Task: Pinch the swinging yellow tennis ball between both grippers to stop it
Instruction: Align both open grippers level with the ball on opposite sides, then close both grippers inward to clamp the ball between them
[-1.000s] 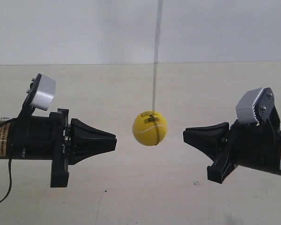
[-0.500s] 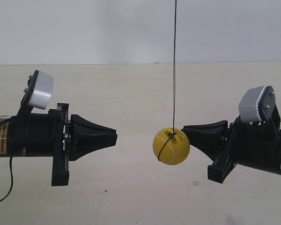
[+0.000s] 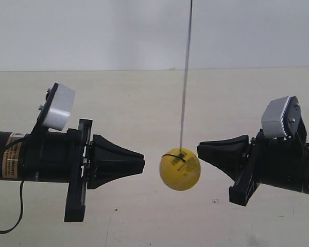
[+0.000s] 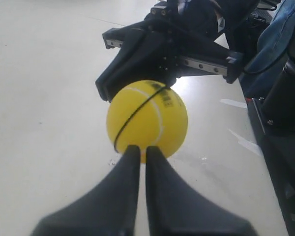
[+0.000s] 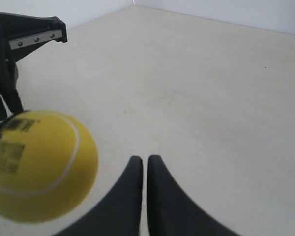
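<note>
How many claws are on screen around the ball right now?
2. One claw is at the exterior view's left, clearly apart from the yellow ball. The other claw is at its right, tip close to the ball; contact is unclear. Neither is hidden.

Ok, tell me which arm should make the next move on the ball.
Left, probably: the ball hangs straight ahead of the left gripper, with only a gap to close. Seen from the right gripper, it sits off to one side.
</note>
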You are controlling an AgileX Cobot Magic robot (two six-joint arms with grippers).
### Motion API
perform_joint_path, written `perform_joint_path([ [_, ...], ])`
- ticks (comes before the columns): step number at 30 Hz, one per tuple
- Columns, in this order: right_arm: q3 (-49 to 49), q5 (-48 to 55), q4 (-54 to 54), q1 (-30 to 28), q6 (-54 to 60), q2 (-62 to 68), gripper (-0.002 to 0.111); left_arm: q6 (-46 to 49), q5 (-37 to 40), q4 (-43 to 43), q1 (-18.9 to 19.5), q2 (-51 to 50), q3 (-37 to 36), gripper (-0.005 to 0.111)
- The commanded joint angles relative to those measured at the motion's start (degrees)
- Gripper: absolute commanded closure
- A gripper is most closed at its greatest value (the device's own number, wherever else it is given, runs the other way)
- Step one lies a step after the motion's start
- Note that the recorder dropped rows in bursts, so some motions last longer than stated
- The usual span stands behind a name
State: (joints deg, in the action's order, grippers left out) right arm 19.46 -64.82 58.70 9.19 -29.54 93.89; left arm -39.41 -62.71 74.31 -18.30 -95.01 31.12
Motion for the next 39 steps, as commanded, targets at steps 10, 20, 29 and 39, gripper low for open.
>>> perform_joint_path([
  [10,0.1,-0.5,0.8,0.1,-0.2,0.0,0.108,2.6,0.7,-3.8,-0.4,-0.3,0.3,0.102],
  [20,0.1,-0.2,3.5,0.1,-0.9,0.0,0.108,2.6,-0.9,-3.8,-0.4,-4.6,0.3,0.102],
  [29,0.1,-2.9,5.1,0.1,-1.5,0.0,0.108,4.5,-2.7,-4.4,-0.4,-4.8,0.6,0.102],
  [39,0.1,-3.1,5.8,0.1,-1.8,0.0,0.108,4.3,-2.8,-4.3,-0.7,-4.8,0.6,0.102],
])
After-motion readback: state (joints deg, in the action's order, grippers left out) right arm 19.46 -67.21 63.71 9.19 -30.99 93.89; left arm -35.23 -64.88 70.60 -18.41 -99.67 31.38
